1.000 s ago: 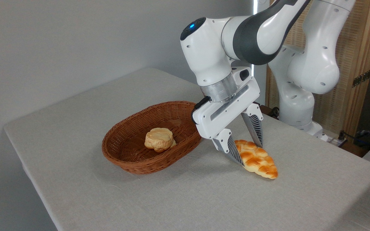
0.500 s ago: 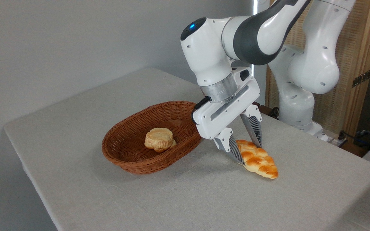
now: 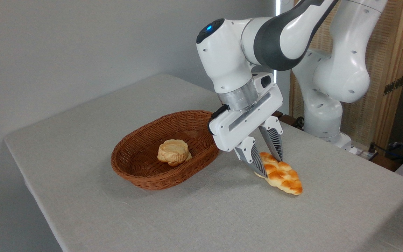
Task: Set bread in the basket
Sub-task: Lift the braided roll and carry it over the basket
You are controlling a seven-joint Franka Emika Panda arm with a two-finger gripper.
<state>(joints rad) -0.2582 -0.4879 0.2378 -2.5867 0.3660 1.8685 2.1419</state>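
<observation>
Over the last second I have seen the fingers draw in on the bread [image 3: 280, 174]; the gap was wide, and now the gripper [image 3: 270, 165] is pinched on the loaf's middle, with the loaf barely shifted. Bread lies on the table [image 3: 201, 217], just right of the basket [image 3: 142, 176], far tip resting on the cloth. Risk, my judgement: the grip sits near mid-length, not at one end, but on lifting the loaf may still tip or pivot out of the fingers. Second risk: the loaf is long relative to the basket, so a low carry could catch its hanging tip on the rim and tip the basket. Basket holds one pale bun [image 3: 173, 152] near its centre, which narrows the free floor; nothing else in it.
</observation>
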